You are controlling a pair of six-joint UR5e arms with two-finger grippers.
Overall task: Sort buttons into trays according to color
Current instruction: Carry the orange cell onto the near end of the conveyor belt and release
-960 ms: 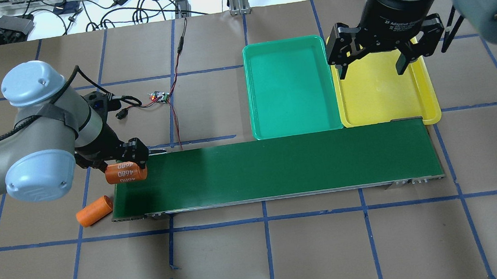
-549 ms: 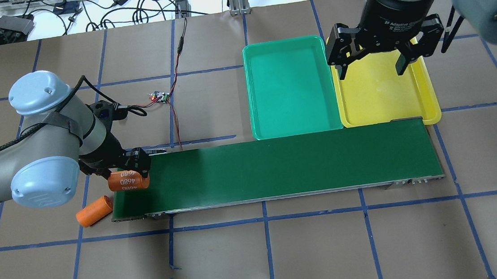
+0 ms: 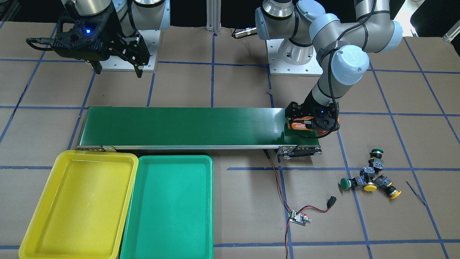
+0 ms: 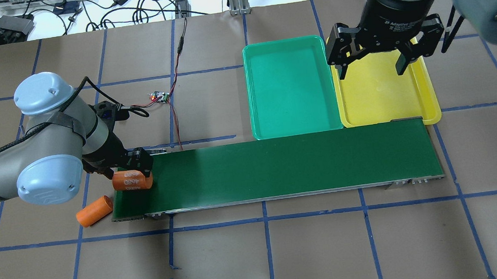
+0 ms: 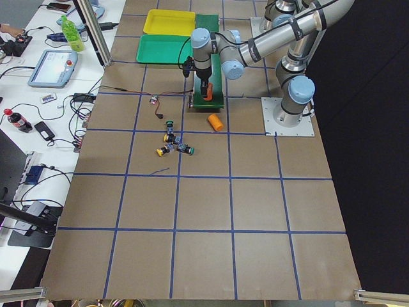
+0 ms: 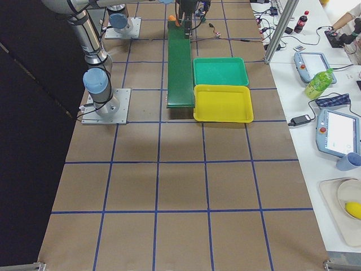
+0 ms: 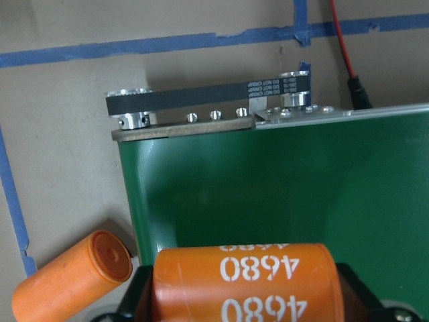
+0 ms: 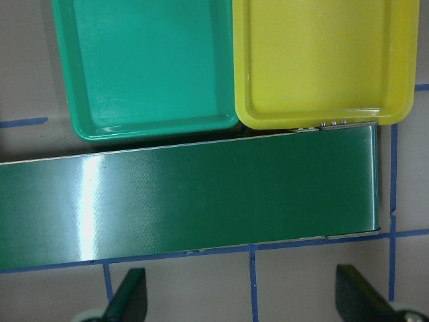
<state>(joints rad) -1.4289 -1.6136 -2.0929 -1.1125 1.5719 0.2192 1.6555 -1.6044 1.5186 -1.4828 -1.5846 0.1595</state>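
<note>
Overhead exterior: left gripper (image 4: 131,173) opening around an orange cylinder (image 4: 133,182) over the belt's (image 4: 278,168) end, right gripper (image 4: 371,72) gaping high, buttons (image 3: 368,178) clustered on the table (image 3: 395,223), well apart from the trays (image 3: 169,208), so I'd fear that the cylinder, once released, rolls off.

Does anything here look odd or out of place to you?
Yes. The left gripper is releasing an orange cylinder marked 4680 over the belt, a second cylinder lies beside it, and the buttons sit clustered on the table, none in the yellow tray or green tray.
</note>
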